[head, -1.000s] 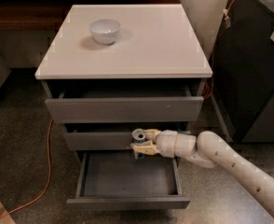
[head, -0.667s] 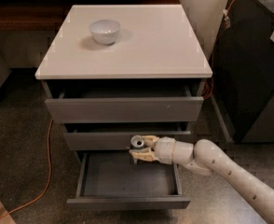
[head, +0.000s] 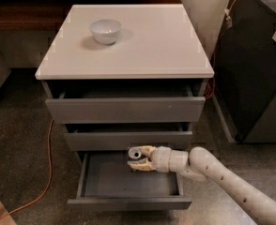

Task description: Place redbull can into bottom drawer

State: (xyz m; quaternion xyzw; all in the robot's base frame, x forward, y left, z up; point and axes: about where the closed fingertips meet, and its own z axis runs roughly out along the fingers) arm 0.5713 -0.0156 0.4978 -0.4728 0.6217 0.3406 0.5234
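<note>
The bottom drawer (head: 128, 203) is pulled out, and its shallow grey tray lies open below the middle drawer. My gripper (head: 134, 157) reaches in from the right and hovers over the back of the tray. It is shut on the redbull can (head: 134, 152). Only the can's round silver top shows between the tan fingers (head: 145, 149); the blue and silver body is hidden from this angle. The pale arm (head: 213, 170) crosses the drawer's right side.
A white bowl (head: 105, 31) stands on the cabinet's white top (head: 142, 50). The top drawer (head: 124, 109) and middle drawer (head: 128, 140) are slightly ajar. A dark cabinet (head: 260, 64) stands to the right. An orange cable (head: 48, 144) runs along the floor on the left.
The gripper, still holding the can, has moved a little left and downward, from in front of the middle drawer to over the open bottom drawer.
</note>
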